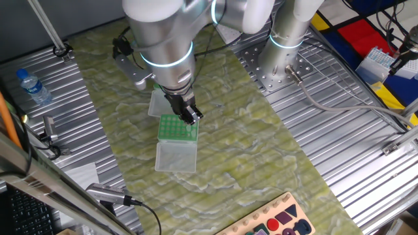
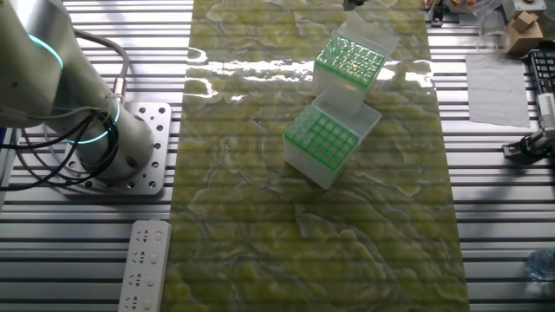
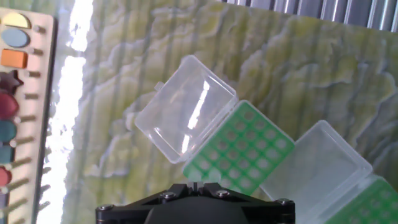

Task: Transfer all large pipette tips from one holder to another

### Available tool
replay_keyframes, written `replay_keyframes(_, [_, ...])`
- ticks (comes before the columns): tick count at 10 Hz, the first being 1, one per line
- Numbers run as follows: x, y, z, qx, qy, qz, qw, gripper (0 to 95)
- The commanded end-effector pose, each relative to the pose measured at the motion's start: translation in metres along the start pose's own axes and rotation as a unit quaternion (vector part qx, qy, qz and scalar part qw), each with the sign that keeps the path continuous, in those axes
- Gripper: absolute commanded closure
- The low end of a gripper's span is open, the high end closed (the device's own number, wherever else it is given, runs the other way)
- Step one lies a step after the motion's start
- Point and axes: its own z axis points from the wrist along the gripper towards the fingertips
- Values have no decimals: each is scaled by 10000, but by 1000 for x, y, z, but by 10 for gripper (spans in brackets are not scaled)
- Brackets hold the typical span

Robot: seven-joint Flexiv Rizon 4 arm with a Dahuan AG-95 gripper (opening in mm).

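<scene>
Gripper: gripper (image 1: 190, 116) hangs high over the green-topped box (image 1: 177, 128); fingers look pressed close together, with no tip seen between them.
One fixed view, boxes: near box open, clear lid (image 1: 176, 156) laid flat toward the camera; second holder mostly hidden behind the arm, only its lid (image 1: 159, 103) shows.
One fixed view, step: judged mid-task, over the near box; cannot tell whether at pick, at drop or neither.
Other fixed view, boxes: near holder (image 2: 323, 139) and far holder (image 2: 349, 59) touch corner to corner, both open.
Other fixed view, contents: far holder's grid glints whitish, likely mostly reflections; near grid has a group of tips at one side.
Other fixed view, gripper: fingertips just show at the top edge.
Hand view, gripper: fingers (image 3: 196, 185) closed, no tip seen between them, over the near box's green grid (image 3: 242, 149).
Hand view, contents: visible holes look empty; second box (image 3: 376, 202) cut off at the corner.
Next move: needs sideways travel toward the other box, which holds tips.
</scene>
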Motion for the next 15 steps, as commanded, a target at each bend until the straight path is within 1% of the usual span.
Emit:
replay_keyframes(1, [-2, -8, 2, 64, 5, -142, 9999, 950])
replay_keyframes(2, [-3, -10, 6, 62, 1, -38, 10000, 950])
replay_keyframes(3, [-4, -11, 9, 97, 10, -15, 10000, 950])
replay_keyframes(4, [-5, -13, 15, 109, 29, 44, 9999, 950])
replay_keyframes(7, [-6, -20, 37, 97, 10, 193, 9998, 950])
replay_keyframes(8, [-6, -20, 39, 85, 5, 226, 9997, 950])
replay_keyframes(9, [-5, -21, 39, 63, -4, 257, 9996, 950])
replay_keyframes(10, [-5, -25, 33, 4, -7, 271, 9996, 950])
replay_keyframes(12, [-11, -43, 16, -71, 165, 196, 9996, 950])
replay_keyframes(13, [-12, -44, 14, -71, 172, 217, 9996, 950])
replay_keyframes(14, [-12, -44, 17, -63, 181, 300, 9994, 950])
replay_keyframes(15, [-13, -42, 22, -54, 180, 359, 9992, 950])
